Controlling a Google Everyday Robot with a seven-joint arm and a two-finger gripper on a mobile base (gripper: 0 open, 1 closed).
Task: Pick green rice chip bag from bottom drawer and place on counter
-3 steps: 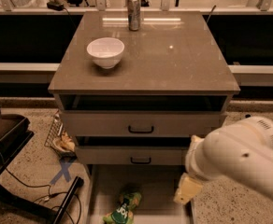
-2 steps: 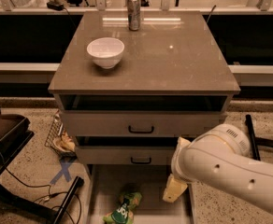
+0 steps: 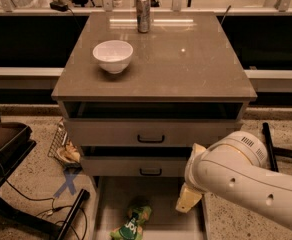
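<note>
Reaching the green rice chip bag [image 3: 132, 225], lying left in the bottom drawer [image 3: 136, 191], needs the claw [image 3: 188, 200], over the drawer's right side, to move left and lower; it is fully open.

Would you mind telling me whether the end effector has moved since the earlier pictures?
Yes. The end effector has shifted left, toward the lower black handle, and hangs over the bottom drawer, right of the green rice chip bag.

- White bowl [image 3: 113, 55] sits on the counter [image 3: 186, 69], front left.
- Metal can [image 3: 143, 14] stands upright near its back edge.
- Blue tape cross [image 3: 67, 184] marks the speckled floor [image 3: 31, 176].
</note>
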